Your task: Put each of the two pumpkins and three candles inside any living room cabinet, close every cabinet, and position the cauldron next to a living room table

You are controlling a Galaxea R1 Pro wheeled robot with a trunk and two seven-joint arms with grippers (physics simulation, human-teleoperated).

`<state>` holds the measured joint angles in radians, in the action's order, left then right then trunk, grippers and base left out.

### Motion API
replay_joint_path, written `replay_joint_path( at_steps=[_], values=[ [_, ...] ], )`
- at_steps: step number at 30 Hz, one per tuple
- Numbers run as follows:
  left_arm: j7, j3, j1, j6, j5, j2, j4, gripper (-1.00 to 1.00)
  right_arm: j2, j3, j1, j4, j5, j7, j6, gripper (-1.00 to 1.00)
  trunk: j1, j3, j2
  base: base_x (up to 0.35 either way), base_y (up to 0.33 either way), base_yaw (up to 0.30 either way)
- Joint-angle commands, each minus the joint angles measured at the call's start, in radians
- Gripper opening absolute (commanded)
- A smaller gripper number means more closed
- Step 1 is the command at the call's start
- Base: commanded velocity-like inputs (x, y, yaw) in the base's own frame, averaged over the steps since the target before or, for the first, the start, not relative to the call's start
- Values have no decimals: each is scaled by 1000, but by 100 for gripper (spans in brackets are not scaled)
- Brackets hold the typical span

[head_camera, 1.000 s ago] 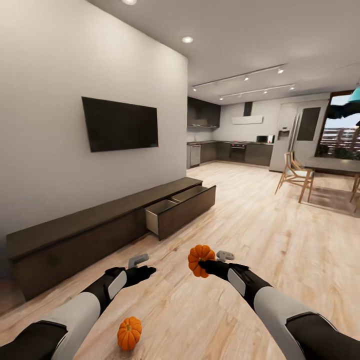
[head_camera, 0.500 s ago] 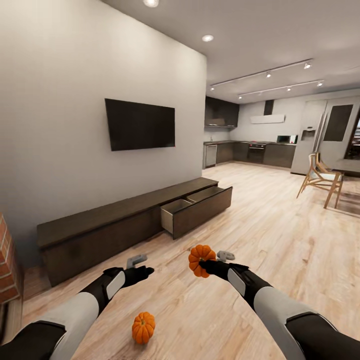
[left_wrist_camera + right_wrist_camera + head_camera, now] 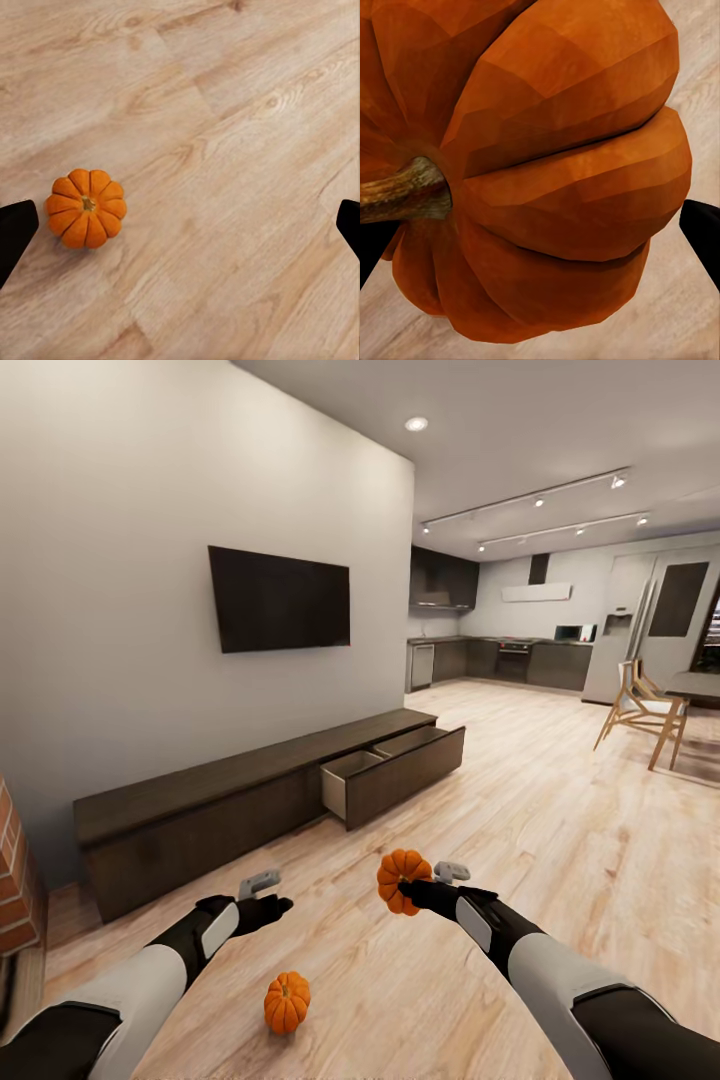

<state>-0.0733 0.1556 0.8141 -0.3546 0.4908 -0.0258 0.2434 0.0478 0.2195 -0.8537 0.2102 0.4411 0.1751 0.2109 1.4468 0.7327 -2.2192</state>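
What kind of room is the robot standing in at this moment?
Most likely an open-plan living room of a home. A flat television hangs on the wall above a long, low cabinet with one drawer pulled open, and a kitchen with dark cupboards lies beyond, across the same wooden floor.

We're seeing bare wooden floor (image 3: 560,860) lying open between us and the cabinet (image 3: 200,810). Its pulled-out drawer (image 3: 395,770) is jutting into the room, open on top. A second pumpkin (image 3: 287,1002) is sitting on the floor near our left arm, right under the empty left gripper (image 3: 180,225).
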Motion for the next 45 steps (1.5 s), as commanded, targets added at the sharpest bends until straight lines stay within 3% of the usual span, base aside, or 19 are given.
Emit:
replay_joint_path(
  at_steps=[1, 9, 23, 29, 32, 34, 37, 45],
  values=[
    [0, 8, 0, -6, 8, -3, 1, 100, 0, 1, -1, 2, 6, 0, 5, -100, 4, 6, -8, 0, 0, 0],
    [7, 7, 7, -126, 8, -16, 1, 100, -2, -3, -1, 2, 6, -2, 13, -100, 34, 44, -64, 0, 0, 0],
    [8, 4, 13, -188, 9, -18, -24, 100, -5, -9, -7, 2, 10, -3, 40, -100, 88, 110, -162, 0, 0, 0],
    [9, 4, 13, -194, 8, -36, -20, 100, -6, -11, -11, 21, 10, -4, 78, -100, 111, 138, -204, 0, 0, 0],
    [9, 4, 13, -194, 8, -41, -16, 100, -6, -11, -15, 91, 9, -13, 141, -100, 123, 153, -225, 0, 0, 0],
    [8, 4, 13, -193, 8, -47, 2, 100, -6, -11, -17, 225, 9, -69, 307, -100, 130, 162, -239, 0, 0, 0],
    [7, 4, 13, -192, 8, -46, 11, 100, -6, -11, -18, 308, 9, -114, 403, -100, 142, 176, -260, 0, 0, 26],
    [7, 4, 13, -193, 8, -49, 63, 100, -7, -9, -18, 350, 7, -129, 454, -100, 155, 216, -282, 0, 0, 46]
  ],
)
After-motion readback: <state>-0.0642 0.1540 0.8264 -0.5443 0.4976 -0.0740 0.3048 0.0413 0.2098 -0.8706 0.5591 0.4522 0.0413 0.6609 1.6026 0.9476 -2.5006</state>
